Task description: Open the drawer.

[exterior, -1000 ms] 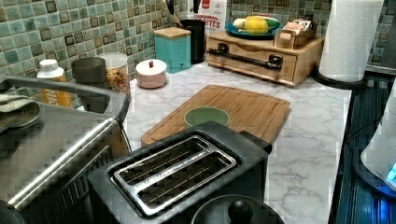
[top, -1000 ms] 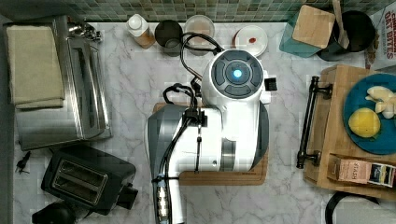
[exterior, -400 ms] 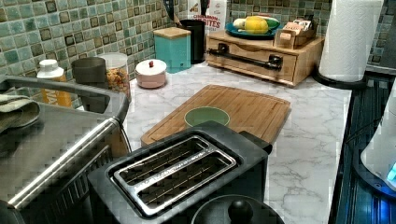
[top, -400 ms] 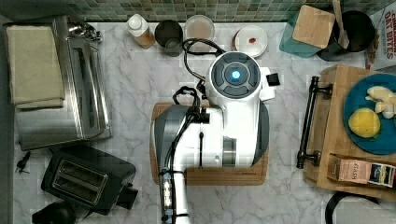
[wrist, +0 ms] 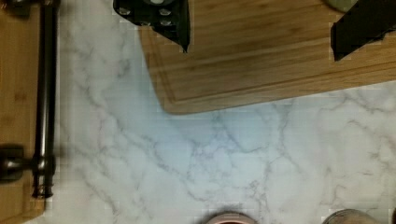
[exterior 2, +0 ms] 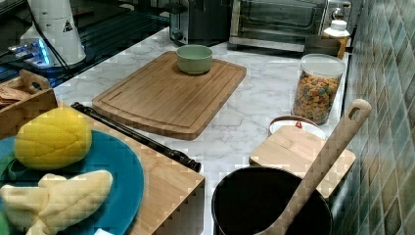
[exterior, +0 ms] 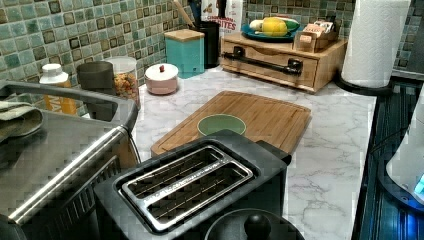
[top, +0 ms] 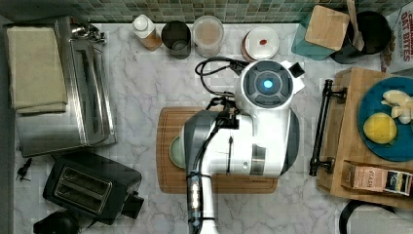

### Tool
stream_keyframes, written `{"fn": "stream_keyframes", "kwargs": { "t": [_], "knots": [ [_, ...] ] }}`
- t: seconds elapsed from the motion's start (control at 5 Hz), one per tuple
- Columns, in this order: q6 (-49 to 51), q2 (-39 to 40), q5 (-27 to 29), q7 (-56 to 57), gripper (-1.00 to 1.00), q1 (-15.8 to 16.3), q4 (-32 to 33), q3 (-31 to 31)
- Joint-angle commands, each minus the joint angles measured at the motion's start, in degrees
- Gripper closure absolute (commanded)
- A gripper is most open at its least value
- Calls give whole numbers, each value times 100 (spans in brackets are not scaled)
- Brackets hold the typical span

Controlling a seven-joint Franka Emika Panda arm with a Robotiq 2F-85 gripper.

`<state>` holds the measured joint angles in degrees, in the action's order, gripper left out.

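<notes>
Drawer (top: pixel 341 141) shut, at top view's right. Handle (wrist: pixel 44 100) well apart from claw (wrist: pixel 261 28), its bar crosswise to approach. Claw open, over board (wrist: pixel 261 65).

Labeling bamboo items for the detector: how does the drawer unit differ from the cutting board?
The drawer is a raised box with a long black bar handle on its front; the cutting board is a flat slab with an edge groove and no handle. The drawer is shut and carries a blue plate of food on top; the cutting board holds a green bowl. Both are light bamboo on the marble counter.
</notes>
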<state>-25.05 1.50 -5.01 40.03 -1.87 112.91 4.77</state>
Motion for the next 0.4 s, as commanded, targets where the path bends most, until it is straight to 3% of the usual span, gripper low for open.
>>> {"fn": "stream_keyframes", "kwargs": {
  "t": [0.2,0.4],
  "knots": [
    [-868,456,-544,928,-100,-693,-76,778],
    [-907,705,-805,765,-100,-727,-226,835]
  ]
}}
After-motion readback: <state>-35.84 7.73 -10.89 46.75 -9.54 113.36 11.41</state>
